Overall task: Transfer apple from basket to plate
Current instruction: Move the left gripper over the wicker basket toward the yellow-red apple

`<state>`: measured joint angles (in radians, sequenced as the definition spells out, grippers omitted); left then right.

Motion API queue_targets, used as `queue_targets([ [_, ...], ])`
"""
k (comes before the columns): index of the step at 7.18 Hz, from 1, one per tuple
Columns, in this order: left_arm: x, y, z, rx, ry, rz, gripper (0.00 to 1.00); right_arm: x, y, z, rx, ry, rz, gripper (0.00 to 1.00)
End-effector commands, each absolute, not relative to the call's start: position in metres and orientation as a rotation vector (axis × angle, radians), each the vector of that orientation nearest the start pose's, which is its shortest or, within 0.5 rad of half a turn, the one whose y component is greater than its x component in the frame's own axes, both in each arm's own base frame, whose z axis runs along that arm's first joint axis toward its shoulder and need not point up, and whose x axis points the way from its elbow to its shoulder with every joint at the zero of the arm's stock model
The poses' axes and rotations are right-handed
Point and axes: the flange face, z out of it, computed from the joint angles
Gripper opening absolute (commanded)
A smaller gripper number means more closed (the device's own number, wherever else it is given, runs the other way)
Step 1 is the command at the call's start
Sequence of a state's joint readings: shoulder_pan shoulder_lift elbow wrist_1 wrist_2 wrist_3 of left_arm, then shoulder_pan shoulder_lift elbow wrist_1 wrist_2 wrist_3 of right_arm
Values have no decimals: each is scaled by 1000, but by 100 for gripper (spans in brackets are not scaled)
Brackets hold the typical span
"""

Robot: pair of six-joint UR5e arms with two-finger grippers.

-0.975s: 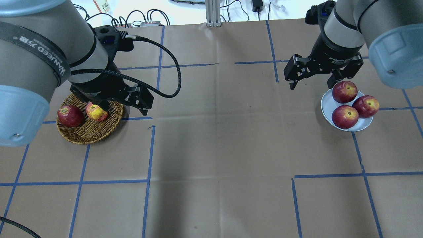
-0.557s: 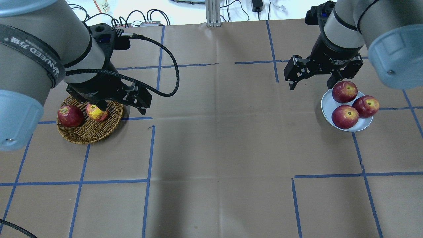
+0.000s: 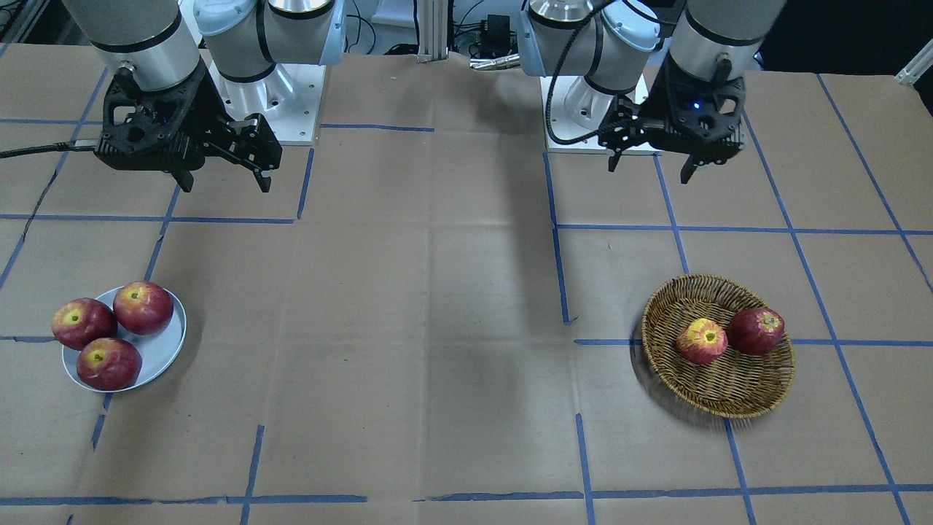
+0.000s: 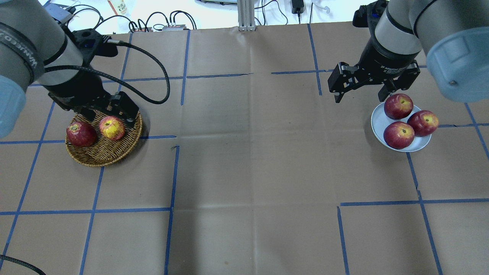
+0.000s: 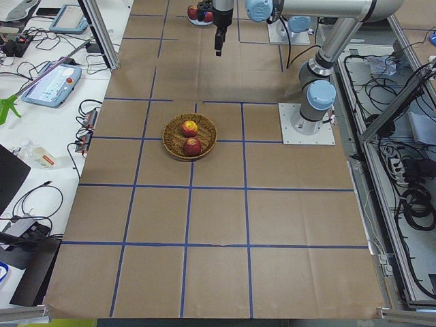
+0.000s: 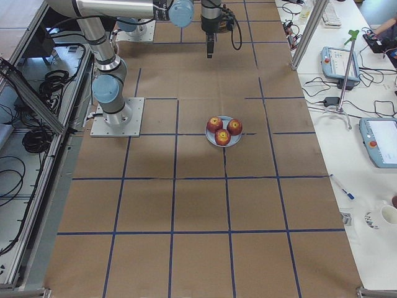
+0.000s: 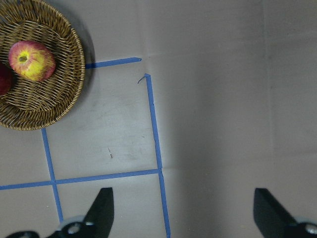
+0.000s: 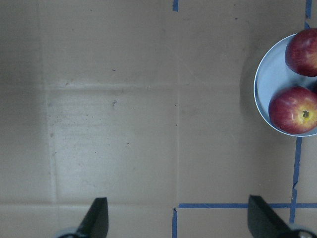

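Left gripper (image 3: 650, 168): jaws wide apart, holding nothing, raised clear of the basket (image 4: 100, 154). The apple (image 4: 112, 128) lies inside the basket on the table's left side, stem hollow up, just beside a darker apple (image 4: 80, 134). Right gripper (image 4: 360, 97): wide apart, empty, raised near the plate (image 4: 379, 121), which carries three dark-red apples (image 4: 399, 135).

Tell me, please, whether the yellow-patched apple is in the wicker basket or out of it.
In. The yellow-patched apple lies inside the wicker basket beside a darker red apple, with the open left gripper holding nothing.
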<state>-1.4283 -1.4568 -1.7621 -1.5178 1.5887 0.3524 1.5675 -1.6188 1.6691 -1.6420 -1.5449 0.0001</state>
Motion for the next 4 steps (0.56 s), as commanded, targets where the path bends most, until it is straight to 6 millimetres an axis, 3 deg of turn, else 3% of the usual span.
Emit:
queue_targets([
  [1,28,-483,373,391,3095,-11,99,134,-472,470,4,3115,-34,100],
  [3,48,-521,315,394,3117,34,99,134,-474,471,2,3115,-36,100],
  [4,54,-535,304,390,3105,5,99,134,-472,470,2,3115,-34,100],
])
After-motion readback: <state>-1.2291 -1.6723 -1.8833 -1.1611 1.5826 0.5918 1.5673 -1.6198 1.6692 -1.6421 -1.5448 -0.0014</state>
